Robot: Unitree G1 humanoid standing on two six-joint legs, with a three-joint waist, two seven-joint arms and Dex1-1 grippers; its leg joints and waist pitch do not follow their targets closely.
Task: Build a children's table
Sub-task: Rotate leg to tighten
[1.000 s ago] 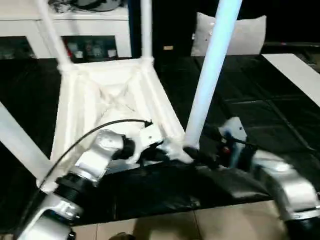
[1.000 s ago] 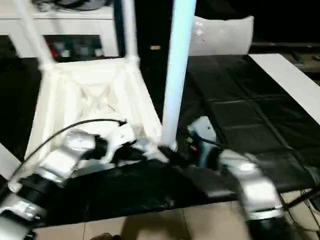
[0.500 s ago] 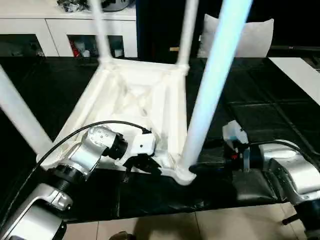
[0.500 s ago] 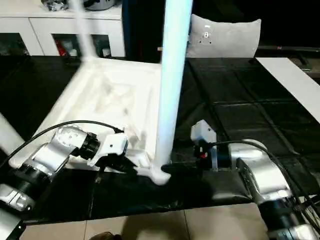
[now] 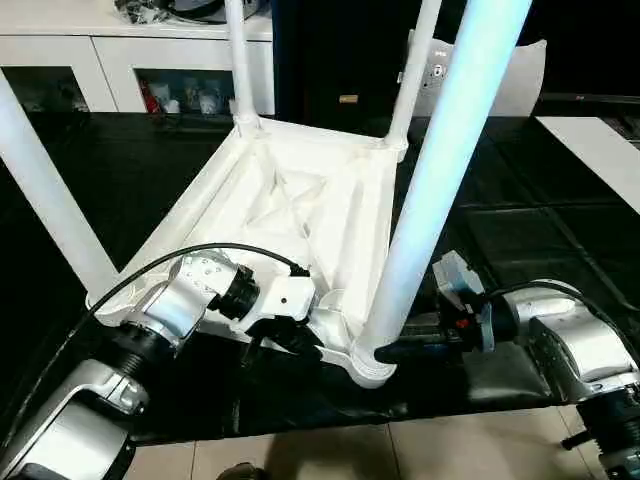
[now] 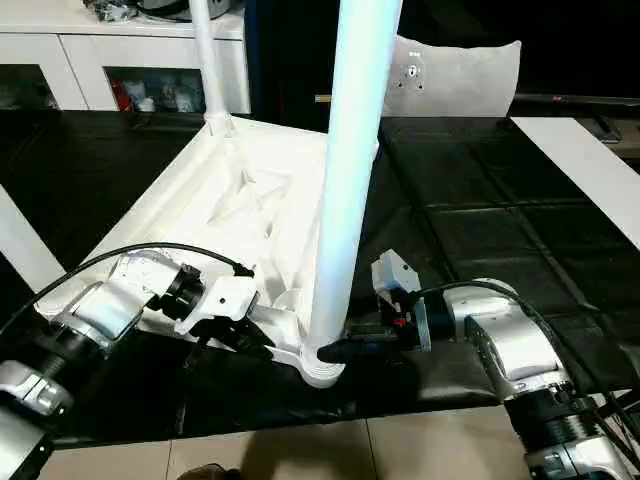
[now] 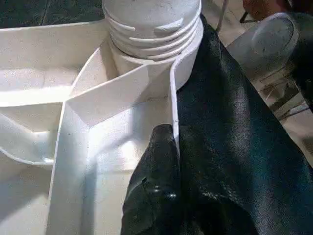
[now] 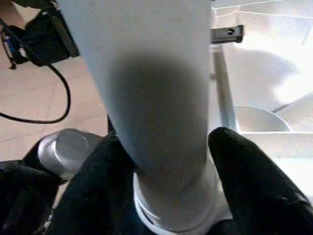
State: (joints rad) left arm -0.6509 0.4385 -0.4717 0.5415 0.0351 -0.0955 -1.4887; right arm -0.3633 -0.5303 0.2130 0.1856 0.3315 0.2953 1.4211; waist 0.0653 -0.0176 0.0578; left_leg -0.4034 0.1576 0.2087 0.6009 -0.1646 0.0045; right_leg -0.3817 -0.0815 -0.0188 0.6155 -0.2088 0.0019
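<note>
1. Right claw (image 5: 392, 352), wide a second ago, now closes around the near leg (image 5: 440, 190) at its corner socket; the upturned table top (image 5: 300, 200) lies on the black desk (image 5: 540, 220).
2. Left wrist view: left claw (image 7: 155, 186) stays clenched on the top's rim.
3. Right wrist view: fingers (image 8: 244, 181) flank the leg, probably to screw it home.

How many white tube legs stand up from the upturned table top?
4: near-right leg between the right gripper's fingers, near-left leg, far-left leg, far-right leg.
</note>
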